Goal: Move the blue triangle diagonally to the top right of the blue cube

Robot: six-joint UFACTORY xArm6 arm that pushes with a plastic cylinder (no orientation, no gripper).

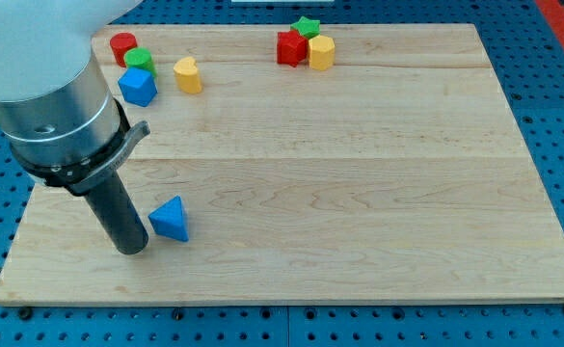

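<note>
The blue triangle [171,219] lies on the wooden board near the view's bottom left. My tip [130,249] rests on the board just left of it and slightly below, almost touching its left corner. The blue cube [137,87] sits near the view's top left, far above the triangle. The rod rises from the tip up and to the left into the large grey arm body, which hides the board's left edge.
A red cylinder [122,45] and a green block [139,60] stand against the blue cube's upper side. A yellow heart-like block [187,74] lies right of the cube. A red block [290,47], a green star [308,26] and a yellow block [321,52] cluster at the top middle.
</note>
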